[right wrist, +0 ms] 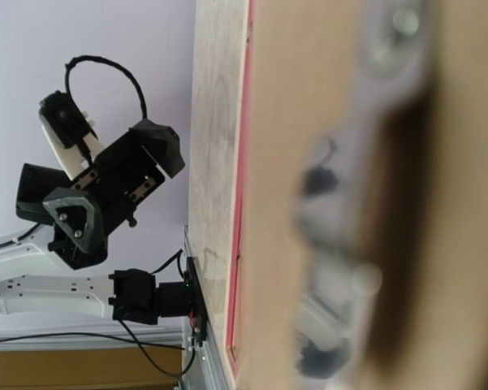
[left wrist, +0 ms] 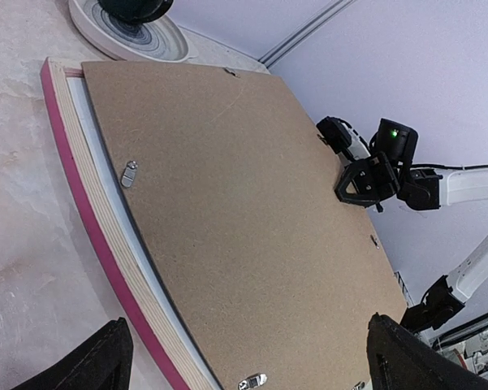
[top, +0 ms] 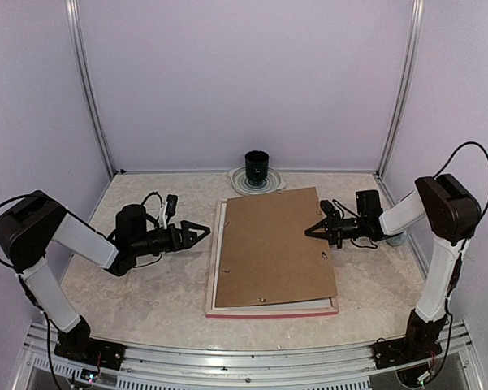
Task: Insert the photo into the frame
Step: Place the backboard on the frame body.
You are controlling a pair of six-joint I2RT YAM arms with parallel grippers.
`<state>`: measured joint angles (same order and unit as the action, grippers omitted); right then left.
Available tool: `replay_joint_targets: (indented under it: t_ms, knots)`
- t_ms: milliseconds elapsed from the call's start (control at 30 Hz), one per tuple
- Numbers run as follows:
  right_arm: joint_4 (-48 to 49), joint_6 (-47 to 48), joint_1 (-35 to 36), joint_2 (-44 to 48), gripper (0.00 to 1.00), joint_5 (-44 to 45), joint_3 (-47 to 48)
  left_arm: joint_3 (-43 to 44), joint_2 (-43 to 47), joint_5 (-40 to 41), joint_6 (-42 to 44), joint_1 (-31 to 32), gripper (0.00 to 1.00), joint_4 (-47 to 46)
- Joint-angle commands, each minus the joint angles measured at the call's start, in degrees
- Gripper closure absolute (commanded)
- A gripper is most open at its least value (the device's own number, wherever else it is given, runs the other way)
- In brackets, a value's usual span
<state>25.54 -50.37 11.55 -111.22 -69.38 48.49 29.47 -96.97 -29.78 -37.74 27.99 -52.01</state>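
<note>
Lilac walls (top: 244, 81) and aluminium corner posts (top: 89, 89) enclose a pale marbled bench (top: 146, 301). The frame (top: 260, 309) lies face down at its middle, with a brown backing board (top: 276, 248) skewed on top and a dark cup (top: 256, 165) on a round saucer (top: 237, 184) just behind. The left jaws stand wide apart and empty just left of the frame, while the right jaws are closed tight at the board's right edge, perhaps touching it; the blurred wrist view leaves that unsure.
</note>
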Motion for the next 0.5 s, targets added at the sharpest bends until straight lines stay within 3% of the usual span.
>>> replay_joint_targets:
  t_ms: [0, 467]
  knots:
    - [1.2, -0.1, 0.8, -1.2, 1.00, -2.1, 1.2, 0.0, -1.1, -1.3, -0.4, -0.4, 0.01, -1.7]
    - [2.0, -1.5, 1.4, -0.5, 1.00, -2.9, 1.4, 0.4, -2.0, -1.7, -0.9, -0.4, 0.01, -1.8]
